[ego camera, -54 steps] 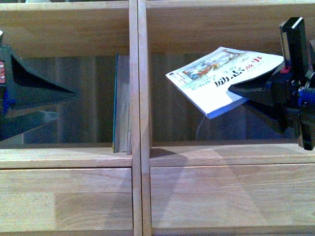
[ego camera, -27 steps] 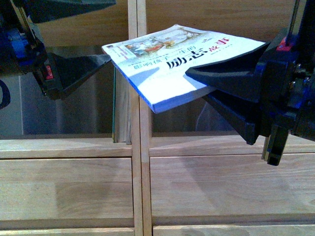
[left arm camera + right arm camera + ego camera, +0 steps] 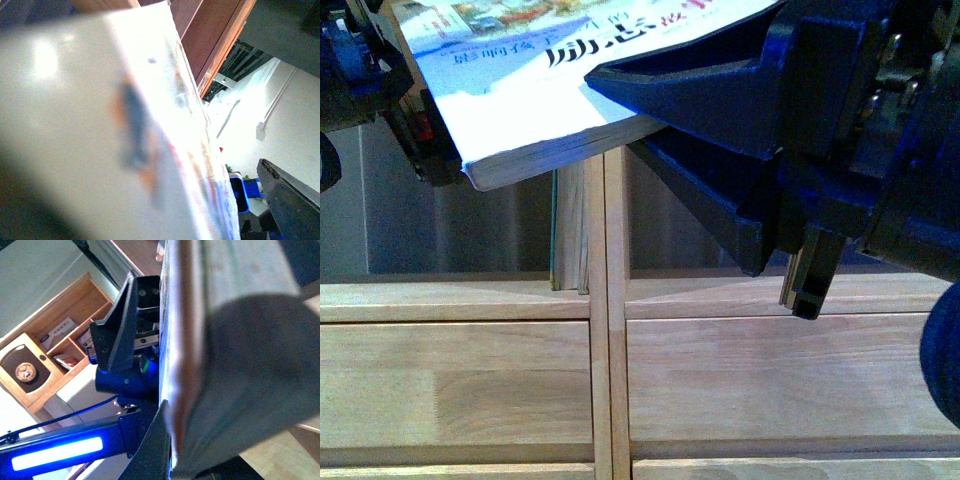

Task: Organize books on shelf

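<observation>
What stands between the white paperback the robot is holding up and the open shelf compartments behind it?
Nothing visible. The white-and-light-blue paperback, clamped in the right jaws, hangs before the light-wood bookcase. Its left compartment shows only a teal-spined book upright against the divider; the right jaws hide much of the right one.

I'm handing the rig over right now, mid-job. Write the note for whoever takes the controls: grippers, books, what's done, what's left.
Right gripper: jaws shut on the paperback, one over the cover, one beneath.
Left gripper: at the paperback's opposite edge; whether it grips cannot be told.
The paperback is held in the air, lying roughly flat, close to the front camera, in front of the shelf and in no compartment.
Teal-spined book: upright in the left compartment, against the centre divider.
Done: that book is shelved.
Left: stand the paperback in a compartment, probably beside it.
</observation>
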Action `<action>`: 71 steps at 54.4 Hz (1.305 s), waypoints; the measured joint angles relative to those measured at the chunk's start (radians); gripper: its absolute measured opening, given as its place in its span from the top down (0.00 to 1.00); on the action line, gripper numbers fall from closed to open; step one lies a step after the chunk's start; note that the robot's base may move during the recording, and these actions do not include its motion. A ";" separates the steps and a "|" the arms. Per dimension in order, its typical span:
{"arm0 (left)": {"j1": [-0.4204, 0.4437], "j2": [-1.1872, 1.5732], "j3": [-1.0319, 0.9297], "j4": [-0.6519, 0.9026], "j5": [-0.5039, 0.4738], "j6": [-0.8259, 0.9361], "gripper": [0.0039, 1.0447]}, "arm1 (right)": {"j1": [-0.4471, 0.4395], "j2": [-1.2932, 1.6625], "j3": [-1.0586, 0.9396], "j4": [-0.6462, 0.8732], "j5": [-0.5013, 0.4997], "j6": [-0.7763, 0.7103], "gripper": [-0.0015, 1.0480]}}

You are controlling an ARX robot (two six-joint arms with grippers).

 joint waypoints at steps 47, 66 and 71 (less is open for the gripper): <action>-0.074 -0.003 -0.002 0.073 -0.112 -0.094 0.90 | 0.010 -0.021 0.018 -0.042 -0.010 -0.026 0.93; -0.067 -0.011 0.004 0.037 -0.150 -0.092 0.94 | 0.000 -0.026 0.019 -0.064 -0.017 -0.037 0.69; -0.043 -0.011 0.018 0.007 -0.180 -0.080 0.94 | -0.017 -0.031 0.017 -0.065 -0.017 -0.037 0.58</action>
